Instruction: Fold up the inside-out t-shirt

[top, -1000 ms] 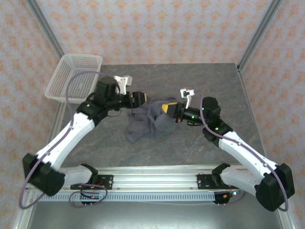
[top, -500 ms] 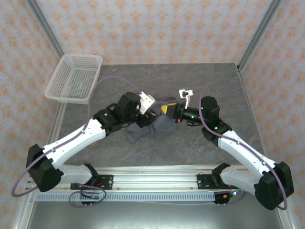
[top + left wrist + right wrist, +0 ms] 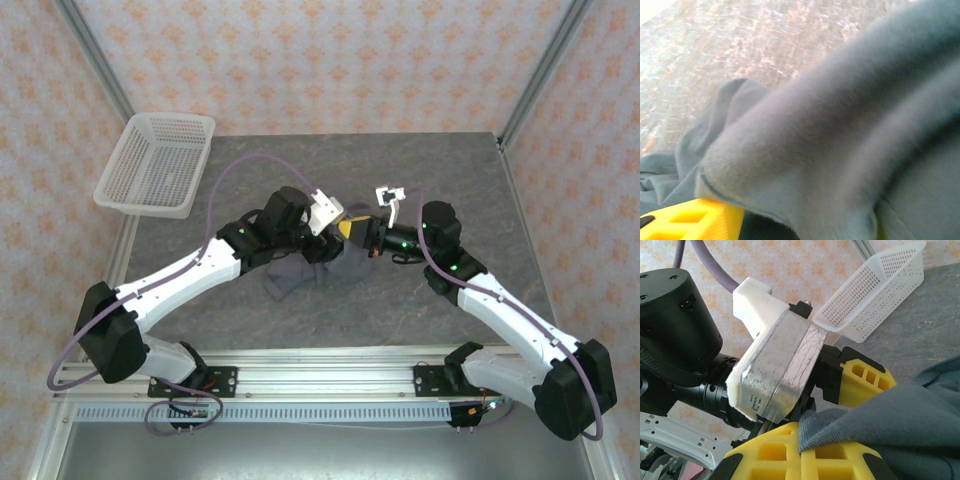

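I read the right gripper [image 3: 800, 452] as clamped on an edge of the inside-out t-shirt [image 3: 292, 275], bunched mid way across the table [image 3: 420, 310]; the left gripper [image 3: 322, 248] is under cloth and open, though I can't tell how far, so I'd confirm a single-layer pinch before spreading.

From my station I see a white mesh basket [image 3: 157, 163] at the table's [image 3: 450, 170] far left corner, tilted, its left side hanging past the edge. On the right wrist feed the basket [image 3: 875, 287] sits up beyond the grey, marbled table [image 3: 920, 325]. The left wrist feed gives me a blurred strip of that table [image 3: 740, 40]. Peach-patterned walls [image 3: 320, 60] close in the far side, with metal posts [image 3: 95, 60] at the corners. A metal rail [image 3: 320, 365] runs along the near edge.
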### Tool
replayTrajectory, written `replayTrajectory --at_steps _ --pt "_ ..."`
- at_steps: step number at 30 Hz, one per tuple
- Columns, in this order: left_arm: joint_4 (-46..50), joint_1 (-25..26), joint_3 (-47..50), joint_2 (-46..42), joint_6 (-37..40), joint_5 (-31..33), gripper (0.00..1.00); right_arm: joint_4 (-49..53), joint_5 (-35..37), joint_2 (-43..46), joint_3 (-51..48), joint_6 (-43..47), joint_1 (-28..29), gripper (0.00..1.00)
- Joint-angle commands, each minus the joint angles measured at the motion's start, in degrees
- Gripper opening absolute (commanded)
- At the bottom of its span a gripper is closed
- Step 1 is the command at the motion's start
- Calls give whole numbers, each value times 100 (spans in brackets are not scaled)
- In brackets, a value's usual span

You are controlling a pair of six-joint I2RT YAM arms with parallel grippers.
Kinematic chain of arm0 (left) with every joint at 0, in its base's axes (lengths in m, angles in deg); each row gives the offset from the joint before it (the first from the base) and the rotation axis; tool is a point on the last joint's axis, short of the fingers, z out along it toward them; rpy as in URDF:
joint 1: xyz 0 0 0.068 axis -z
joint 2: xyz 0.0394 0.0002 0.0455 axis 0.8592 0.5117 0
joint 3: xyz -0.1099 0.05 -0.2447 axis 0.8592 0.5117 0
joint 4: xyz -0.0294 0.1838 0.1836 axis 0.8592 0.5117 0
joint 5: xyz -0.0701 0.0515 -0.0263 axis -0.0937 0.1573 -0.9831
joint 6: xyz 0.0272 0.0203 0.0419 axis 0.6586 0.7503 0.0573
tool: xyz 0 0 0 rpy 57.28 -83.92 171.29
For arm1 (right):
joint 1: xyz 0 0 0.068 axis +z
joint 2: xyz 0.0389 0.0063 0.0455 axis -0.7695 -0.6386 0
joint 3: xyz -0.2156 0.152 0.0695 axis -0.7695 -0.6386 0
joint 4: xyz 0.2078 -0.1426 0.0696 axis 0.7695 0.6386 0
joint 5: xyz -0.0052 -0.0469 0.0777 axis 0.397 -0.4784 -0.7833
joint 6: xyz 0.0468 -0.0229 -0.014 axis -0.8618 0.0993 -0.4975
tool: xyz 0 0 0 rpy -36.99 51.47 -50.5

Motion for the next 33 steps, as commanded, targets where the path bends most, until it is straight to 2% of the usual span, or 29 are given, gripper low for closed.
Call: replayTrajectory --at_steps 1,4,6,9,11,12,14,17,19,21,25,29,31,33 --pt "-358 40 -119 -126 -242 525 36 13 -45 98 233 131 -18 0" --pt "-137 40 -220 -353 -308 303 0 211 154 234 125 301 -117 0" --pt "406 32 -524 -490 -427 -106 0 537 419 315 67 536 -246 0" --pt "994 -81 -991 -653 -796 -1317 0 1304 1466 328 -77 1135 -448 0" --pt "1089 -230 -1195 -674 -1189 -2053 0 1426 1864 197 -252 1557 -526 0" --pt "1118 -315 -1307 -647 -1423 -2325 0 1354 1946 101 -334 1731 -528 2" --pt "1091 -452 -1462 -551 -1887 -2567 0 1273 1904 -98 -298 1796 -527 14" --pt "1199 -664 -1704 -271 -2385 -2771 0 1462 1807 -90 2 1506 -520 28" --pt "1305 -728 -1799 -110 -2471 -2757 0 1584 2192 383 10 1419 -389 33" --pt "1347 -736 -1828 -11 -2411 -2750 0 1568 2686 1042 -257 1877 -5 39" --pt "1342 -742 -1892 193 -2445 -2843 0 1687 3728 2079 -540 2785 773 43" --pt "1374 -741 -2002 338 -2501 -2842 0 2141 3956 1826 -122 3035 1060 42" --pt "1395 -739 -2060 373 -2535 -2729 0 2602 4016 1329 298 2483 1111 42" --pt "1429 -742 -2092 381 -2549 -2589 0 3115 4592 831 695 1200 1124 42"
